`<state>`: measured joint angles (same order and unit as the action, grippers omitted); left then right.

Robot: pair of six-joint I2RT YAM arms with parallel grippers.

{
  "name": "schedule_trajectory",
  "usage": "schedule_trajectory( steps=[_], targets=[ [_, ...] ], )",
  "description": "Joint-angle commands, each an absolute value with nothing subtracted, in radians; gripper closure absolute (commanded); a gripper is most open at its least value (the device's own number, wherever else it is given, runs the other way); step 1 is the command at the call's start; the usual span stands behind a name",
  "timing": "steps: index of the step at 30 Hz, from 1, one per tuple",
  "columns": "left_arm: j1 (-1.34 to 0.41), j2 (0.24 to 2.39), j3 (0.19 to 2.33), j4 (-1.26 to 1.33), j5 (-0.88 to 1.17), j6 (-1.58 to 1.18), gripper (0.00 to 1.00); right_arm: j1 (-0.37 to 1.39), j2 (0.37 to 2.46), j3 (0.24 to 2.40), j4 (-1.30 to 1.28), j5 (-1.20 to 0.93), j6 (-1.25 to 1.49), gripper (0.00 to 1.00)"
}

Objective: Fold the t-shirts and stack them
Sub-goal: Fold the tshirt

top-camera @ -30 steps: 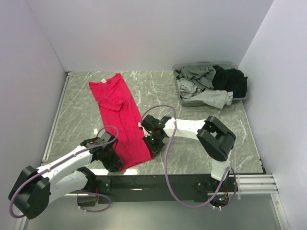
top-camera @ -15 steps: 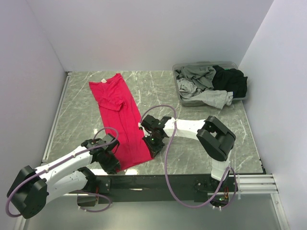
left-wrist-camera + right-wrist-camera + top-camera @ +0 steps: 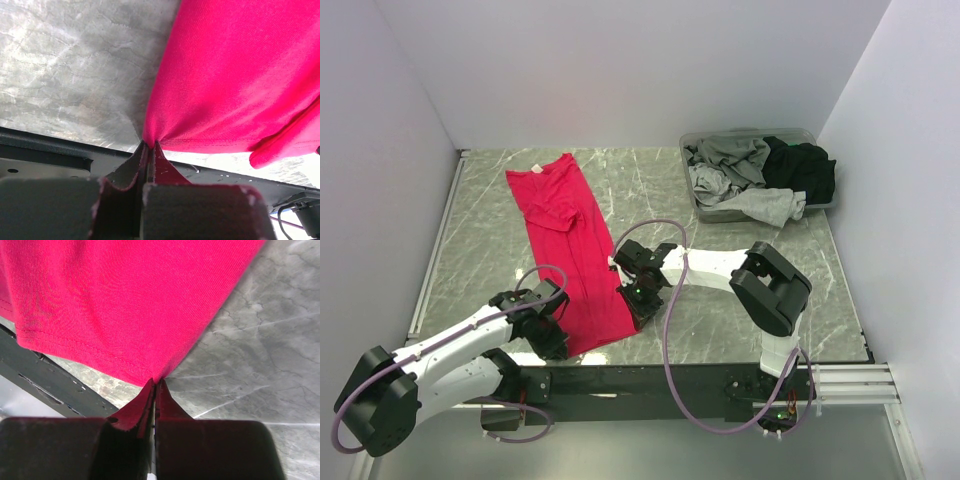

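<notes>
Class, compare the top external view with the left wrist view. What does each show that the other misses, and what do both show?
Only the top external view shows the whole red t-shirt laid out lengthwise, the right hand at its near right corner, and the tub holding grey and black t-shirts. Only the left wrist view shows the left hand shut on the shirt's near left corner, with cloth bunched at the fingertips. Both show the red shirt, the table and its dark near edge.
</notes>
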<state>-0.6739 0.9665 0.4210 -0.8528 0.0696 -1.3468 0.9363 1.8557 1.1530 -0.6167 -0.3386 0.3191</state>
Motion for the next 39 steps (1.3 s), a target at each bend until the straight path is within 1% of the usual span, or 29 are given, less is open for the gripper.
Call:
schedule_trajectory(
  steps=[1,11,12,18,23,27,34,37,39],
  targets=[
    [-0.678,0.98,0.385,-0.825,0.014,-1.341,1.0,0.942,1.867,1.155,-0.63,-0.33,0.308,1.0],
    [-0.701,0.878,0.437,-0.903,0.003,-1.384,1.0,0.939,1.818,1.173,-0.693,-0.311,0.299,1.0],
    [-0.701,0.873,0.442,-0.91,-0.024,-1.384,1.0,0.939,1.816,1.18,-0.696,-0.311,0.299,1.0],
    [-0.703,0.881,0.486,-0.937,-0.044,-1.368,1.0,0.936,1.81,1.213,-0.736,-0.301,0.287,1.0],
    [-0.701,0.862,0.572,-1.02,-0.097,-1.385,1.0,0.919,1.784,1.262,-0.787,-0.282,0.29,1.0],
    [-0.701,0.864,0.617,-1.02,-0.115,-1.367,1.0,0.899,1.79,1.351,-0.833,-0.272,0.287,1.0],
    [-0.678,0.943,0.748,-1.046,-0.179,-1.283,1.0,0.873,1.851,1.525,-0.909,-0.233,0.287,1.0],
    [-0.602,0.965,0.775,-1.005,-0.178,-1.205,1.0,0.861,1.891,1.606,-0.93,-0.226,0.288,1.0],
    [-0.517,0.977,0.782,-0.953,-0.16,-1.131,1.0,0.854,1.913,1.669,-0.942,-0.215,0.287,1.0]
  ],
)
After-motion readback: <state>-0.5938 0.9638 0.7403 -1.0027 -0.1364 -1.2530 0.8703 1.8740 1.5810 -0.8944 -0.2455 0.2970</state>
